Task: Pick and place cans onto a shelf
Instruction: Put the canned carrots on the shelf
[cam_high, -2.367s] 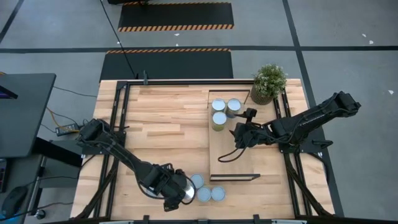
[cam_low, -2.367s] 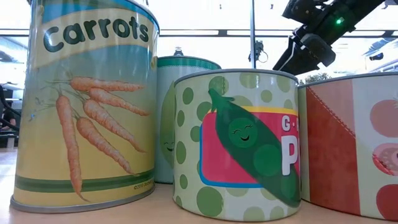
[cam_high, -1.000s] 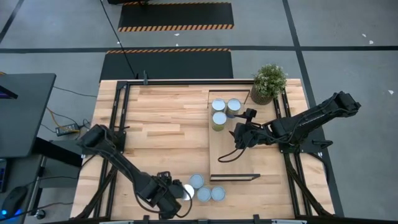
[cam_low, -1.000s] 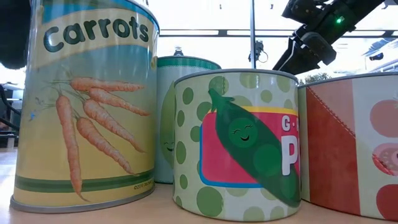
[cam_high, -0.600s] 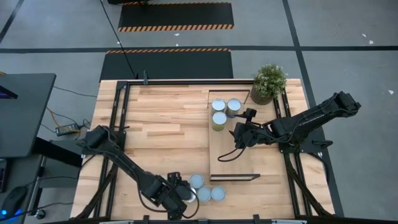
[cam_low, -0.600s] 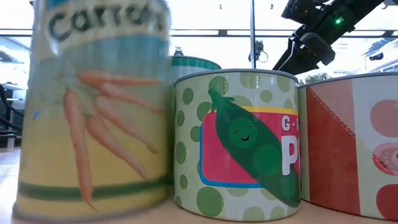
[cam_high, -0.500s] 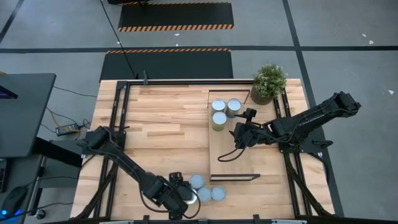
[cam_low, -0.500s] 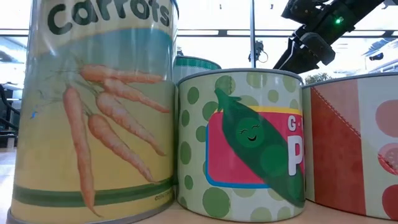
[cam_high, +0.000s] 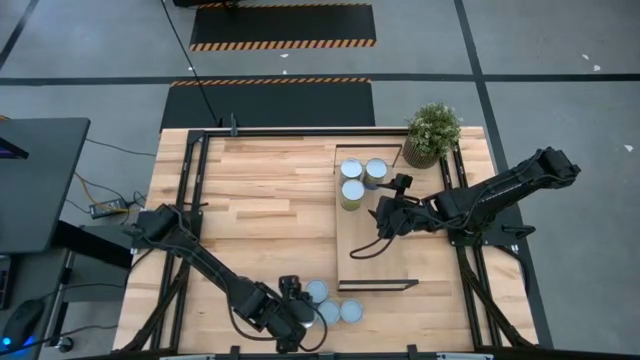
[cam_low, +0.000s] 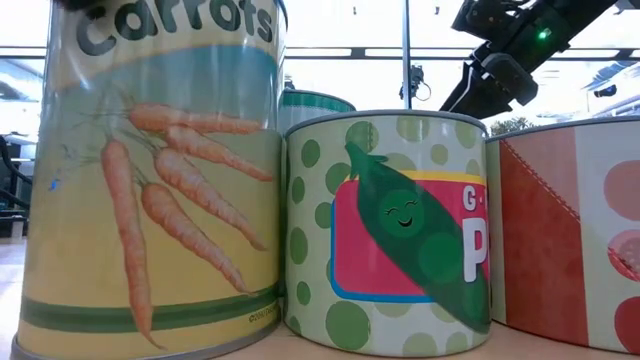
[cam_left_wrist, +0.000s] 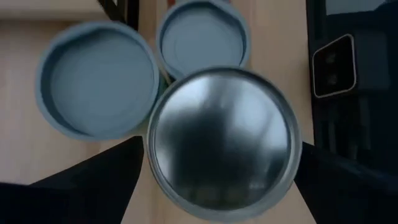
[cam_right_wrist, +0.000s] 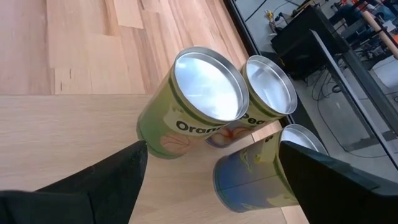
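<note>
At table's front edge | left gripper (cam_high: 290, 318) jaws open over carrot can (cam_left_wrist: 222, 137) | right gripper (cam_high: 383, 220) jaws open, empty

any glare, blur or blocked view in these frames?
Left wrist view: soft focus, dull reflection on the silvery round can lid. Low view: the tall carrot-label can and green pea-label can fill the frame against bright windows. Right wrist view: sheen on the orange-label can top.

Table (cam_high: 260, 190): shelf (cam_high: 372, 250), plant (cam_high: 432, 133), cans (cam_high: 340, 311).
</note>
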